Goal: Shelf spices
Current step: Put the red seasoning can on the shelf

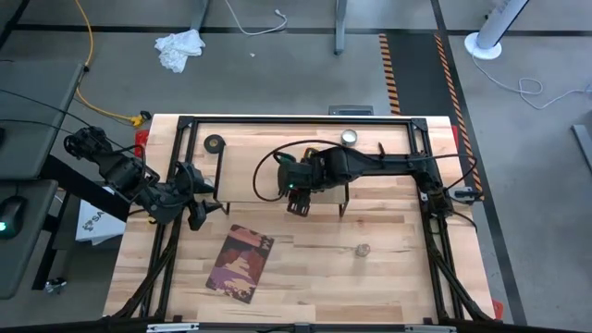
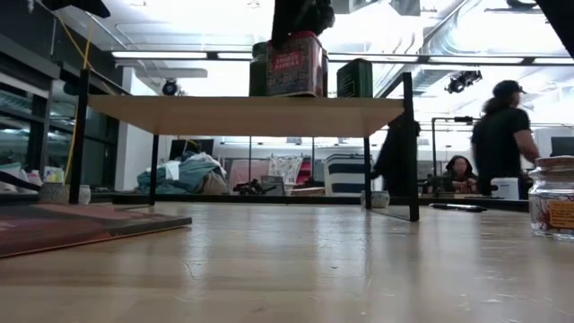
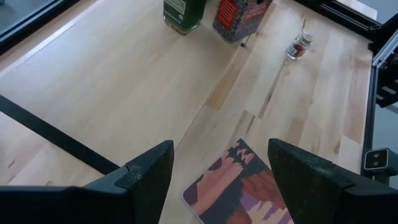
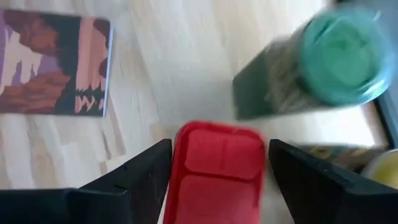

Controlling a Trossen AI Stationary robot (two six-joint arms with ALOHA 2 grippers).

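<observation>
The shelf (image 1: 245, 171) is a pale board on black legs (image 2: 242, 115). On it stand a red box (image 2: 296, 65), a green-topped jar (image 4: 339, 59) behind it and a dark tin (image 2: 354, 78). My right gripper (image 4: 217, 168) points down over the red box, open, one finger on either side of the box's red lid (image 4: 217, 158); I cannot tell whether they touch it. A clear glass jar (image 1: 362, 250) stands on the table on the near right. A silver-topped jar (image 1: 349, 137) stands past the shelf's far right corner. My left gripper (image 3: 217, 180) waits open at the shelf's left end.
A brown-and-maroon book (image 1: 240, 262) lies flat on the table in front of the shelf, below my left gripper. A black tape roll (image 1: 215, 143) lies at the far left. A black frame (image 1: 296, 120) rims the table. People show in the room behind (image 2: 502, 135).
</observation>
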